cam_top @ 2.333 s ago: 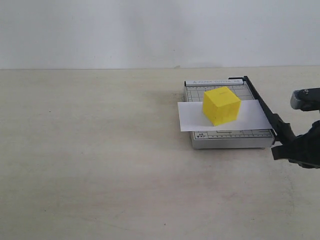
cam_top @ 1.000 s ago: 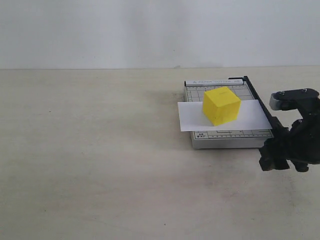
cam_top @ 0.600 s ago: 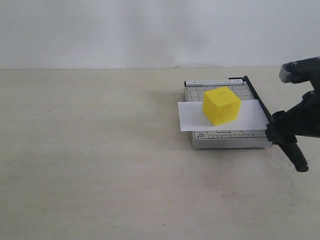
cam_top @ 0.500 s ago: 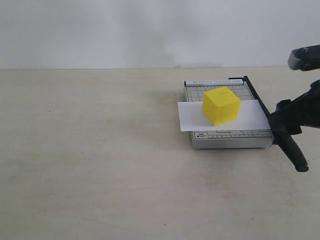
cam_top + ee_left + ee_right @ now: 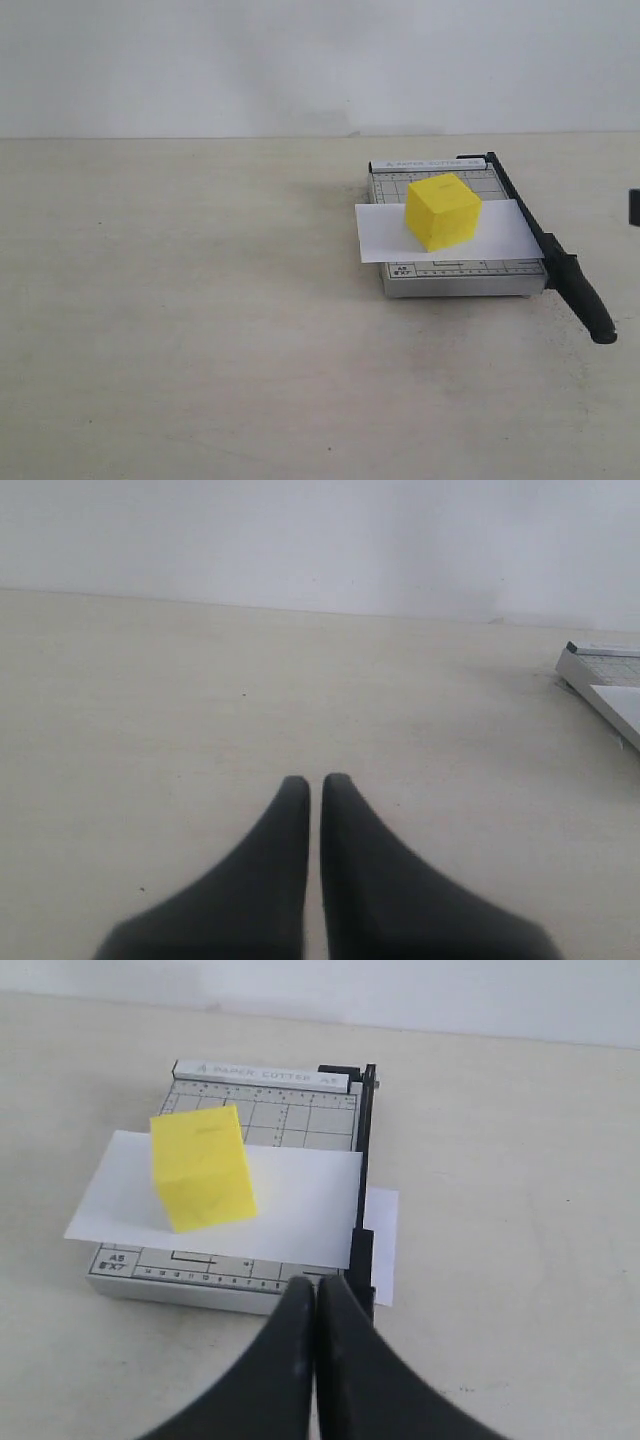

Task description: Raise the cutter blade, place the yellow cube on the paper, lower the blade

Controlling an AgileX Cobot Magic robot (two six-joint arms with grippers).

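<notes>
cutter blade [image 5: 548,245]: down flat along the right edge of the cutter base [image 5: 460,282]; the thick rounded handle overhangs the near edge.
handling, blade: judged a stiff lever that swings only on its far hinge. Best held at the handle end.
right gripper [image 5: 315,1285]: fingers pressed together, nothing between them. It is rising well above the table, clear of the handle.
left gripper [image 5: 315,780]: fingers almost touching, holding nothing, over bare table [image 5: 200,300] well apart from the cutter.
paper [image 5: 385,235]: lies across the base and overhangs its left side. A strip shows past the blade; cannot tell if it is severed.
handling, paper: thin and limp, likely to slide.
yellow cube [image 5: 443,212]: sits on the paper, turned slightly.
handling, cube: rigid, with smooth faces and probably light. Grip it on opposite faces.
task: all three steps look done.
</notes>
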